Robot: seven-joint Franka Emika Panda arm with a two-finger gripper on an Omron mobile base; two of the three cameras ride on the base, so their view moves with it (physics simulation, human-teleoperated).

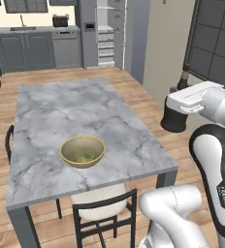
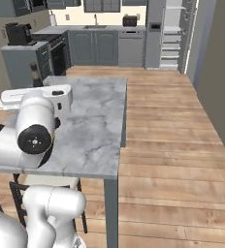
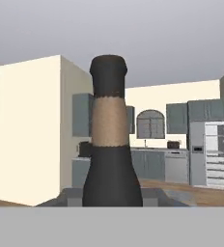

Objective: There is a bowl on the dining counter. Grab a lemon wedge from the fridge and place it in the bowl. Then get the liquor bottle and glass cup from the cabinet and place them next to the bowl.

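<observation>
The pincer [image 3: 111, 200] pinches the bottle [image 3: 110, 140] high on its body; in the hand view the dark shoulders rise straight from between the fingertips, with a tan band round the neck and a dark cap on top. In the left base view the hand [image 1: 194, 99] hangs off the right edge of the surface [image 1: 61, 114], well apart from the bowl [image 1: 82, 151], with a dark rounded shape below it that I take for the bottle's base.

The bowl sits near the surface's front edge, and a small green-yellow wedge [image 1: 87, 156] lies inside it. The fridge [image 1: 104, 34] stands open far behind the bowl.

The bottle's long axis runs across the pincer's own line, neck pointing up past the hand. The room behind looks level there, so the bottle appears close to upright, cap up.

Risks, as I judge them: the grip is high on a tall thing, so a quick swing toward the bowl could tip the bottle in the fingers. Coming in from the side, its base could clip the surface's edge or knock the bowl. Set down too close to the bowl or the front edge, it could topple or roll off. A tilted release would let it fall over.
</observation>
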